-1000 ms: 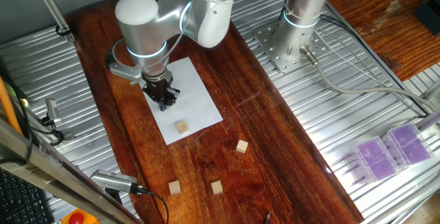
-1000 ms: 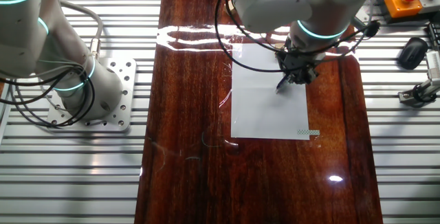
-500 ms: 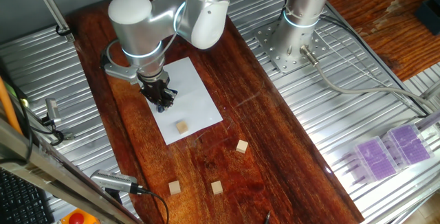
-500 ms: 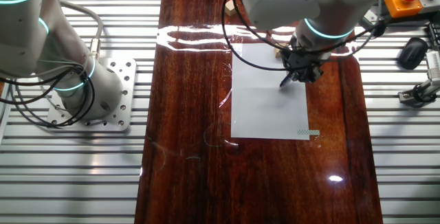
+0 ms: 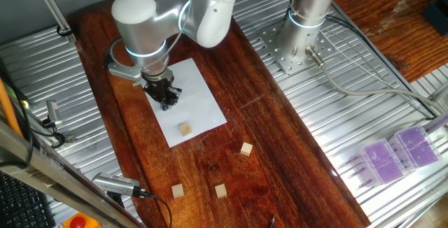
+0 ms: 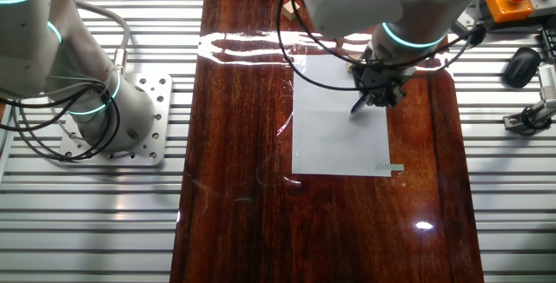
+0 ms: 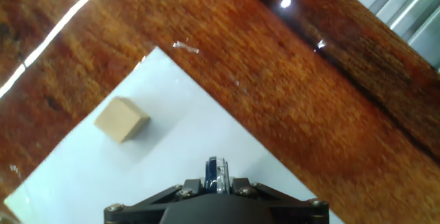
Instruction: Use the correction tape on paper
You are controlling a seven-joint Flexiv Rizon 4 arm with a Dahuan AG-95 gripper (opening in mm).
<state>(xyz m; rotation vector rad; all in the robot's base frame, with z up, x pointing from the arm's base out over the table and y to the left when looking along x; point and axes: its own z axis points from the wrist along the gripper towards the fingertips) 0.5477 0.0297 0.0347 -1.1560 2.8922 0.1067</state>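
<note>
The white paper (image 5: 192,91) lies on the dark wooden board; it also shows in the other fixed view (image 6: 334,135) and in the hand view (image 7: 172,141). My gripper (image 5: 166,101) is shut on the correction tape (image 7: 216,174), a dark blue dispenser seen edge-on between the fingers. It hangs over the left part of the sheet, its tip at or just above the paper (image 6: 358,108); contact cannot be told. Most of the dispenser is hidden by the fingers.
One tan wooden cube (image 5: 185,129) sits on the paper's near end and shows in the hand view (image 7: 122,119). Three more cubes (image 5: 246,149) (image 5: 220,190) (image 5: 178,190) lie on the board. A second arm's base (image 5: 294,43) stands on the metal table beside the board.
The gripper with the correction tape has shifted slightly back and forth over the paper, ending close to where it was a second ago. The cubes have not moved.
</note>
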